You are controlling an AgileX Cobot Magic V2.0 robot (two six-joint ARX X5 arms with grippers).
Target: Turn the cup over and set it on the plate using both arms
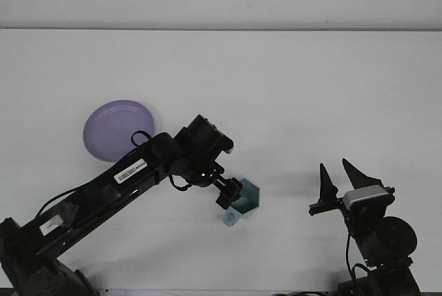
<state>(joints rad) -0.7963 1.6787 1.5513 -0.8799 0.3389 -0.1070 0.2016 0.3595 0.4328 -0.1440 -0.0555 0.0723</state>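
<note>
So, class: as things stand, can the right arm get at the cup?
Probably yes. The right gripper stands open to the cup's right, with bare table between them. But the left gripper is already at the cup's left side, so both would crowd it.
</note>
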